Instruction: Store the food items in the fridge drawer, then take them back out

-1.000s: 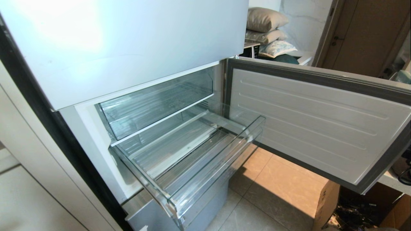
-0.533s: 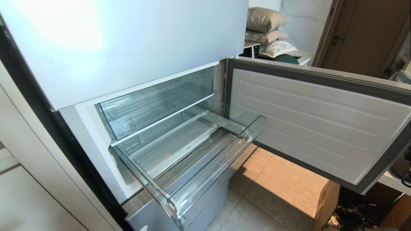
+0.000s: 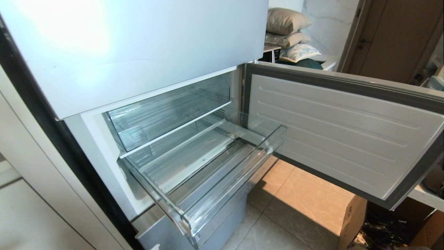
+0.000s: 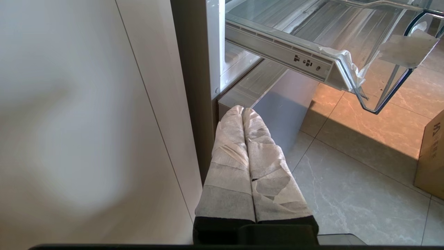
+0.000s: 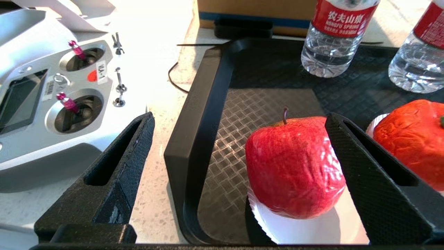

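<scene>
The fridge drawer (image 3: 194,173) is clear, glossy plastic with a ribbed floor; the apple (image 5: 293,166) has shiny, faintly wrinkled red skin; beside the apple, the orange-red fruit (image 5: 412,139) looks rougher; beneath both, the black tray (image 5: 201,114) is matt with a diamond-embossed base.

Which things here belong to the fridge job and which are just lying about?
Job: apple, orange-red fruit, fridge drawer, open right tool near the apple.
Lying about: remote controller, water bottles, black tray, cardboard box, pillows.
</scene>
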Robot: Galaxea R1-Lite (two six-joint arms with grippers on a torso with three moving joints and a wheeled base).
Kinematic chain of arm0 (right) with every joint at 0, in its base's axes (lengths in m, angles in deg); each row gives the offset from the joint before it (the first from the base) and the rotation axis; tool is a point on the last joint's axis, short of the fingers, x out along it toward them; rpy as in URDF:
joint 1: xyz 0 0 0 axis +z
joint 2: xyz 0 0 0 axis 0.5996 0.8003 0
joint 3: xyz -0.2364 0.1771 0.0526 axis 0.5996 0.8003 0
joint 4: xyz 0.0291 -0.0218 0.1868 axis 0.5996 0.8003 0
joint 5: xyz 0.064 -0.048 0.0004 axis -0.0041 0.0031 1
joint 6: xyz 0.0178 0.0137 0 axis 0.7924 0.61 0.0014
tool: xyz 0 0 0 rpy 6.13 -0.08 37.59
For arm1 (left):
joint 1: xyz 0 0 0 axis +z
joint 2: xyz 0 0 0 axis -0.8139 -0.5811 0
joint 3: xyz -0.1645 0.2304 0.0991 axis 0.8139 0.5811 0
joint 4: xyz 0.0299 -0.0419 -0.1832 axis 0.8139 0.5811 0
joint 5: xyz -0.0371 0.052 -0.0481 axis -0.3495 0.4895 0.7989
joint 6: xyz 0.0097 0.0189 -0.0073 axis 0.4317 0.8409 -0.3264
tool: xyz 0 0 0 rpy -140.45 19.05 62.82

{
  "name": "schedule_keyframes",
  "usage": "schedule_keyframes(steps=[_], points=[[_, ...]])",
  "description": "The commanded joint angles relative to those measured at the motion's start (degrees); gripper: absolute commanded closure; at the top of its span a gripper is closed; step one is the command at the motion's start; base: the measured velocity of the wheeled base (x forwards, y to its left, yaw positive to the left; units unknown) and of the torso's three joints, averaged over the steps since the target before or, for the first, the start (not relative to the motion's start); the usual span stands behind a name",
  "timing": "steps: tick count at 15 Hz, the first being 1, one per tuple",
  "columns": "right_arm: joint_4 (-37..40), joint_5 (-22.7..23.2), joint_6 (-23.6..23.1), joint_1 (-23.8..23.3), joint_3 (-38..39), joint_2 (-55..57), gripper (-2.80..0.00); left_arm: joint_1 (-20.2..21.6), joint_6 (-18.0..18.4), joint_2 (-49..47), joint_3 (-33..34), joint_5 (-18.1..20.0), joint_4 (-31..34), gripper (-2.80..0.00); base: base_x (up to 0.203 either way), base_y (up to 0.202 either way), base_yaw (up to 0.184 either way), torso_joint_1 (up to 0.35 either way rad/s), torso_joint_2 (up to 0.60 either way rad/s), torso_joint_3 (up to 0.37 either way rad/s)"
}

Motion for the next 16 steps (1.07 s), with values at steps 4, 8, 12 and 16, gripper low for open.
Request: schedule_keyframes(steps=[4,8,12,16], points=[[6.24,0.24,-0.06,-0.12,-5.64,2.06,-2.8,-0.05,-0.01,0.02,0.01,-0.04,0.06,0.0,0.0,0.0,0.0,0.0,0.0,0.0],[7.03,0.44,-0.08,-0.12,-6.38,2.95,-2.8,0.01,-0.01,0.02,0.01,-0.04,0.06,0.0,0.0,0.0,0.0,0.0,0.0,0.0],[7.12,0.64,0.0,-0.12,-4.57,1.64,-2.8,0.02,-0.01,0.02,0.01,-0.04,0.06,0.0,0.0,0.0,0.0,0.0,0.0,0.0],[7.12,1.28,-0.08,-0.52,-1.01,-1.03,-2.8,0.02,-0.01,0.02,0.01,-0.04,0.06,0.0,0.0,0.0,0.0,0.0,0.0,0.0]])
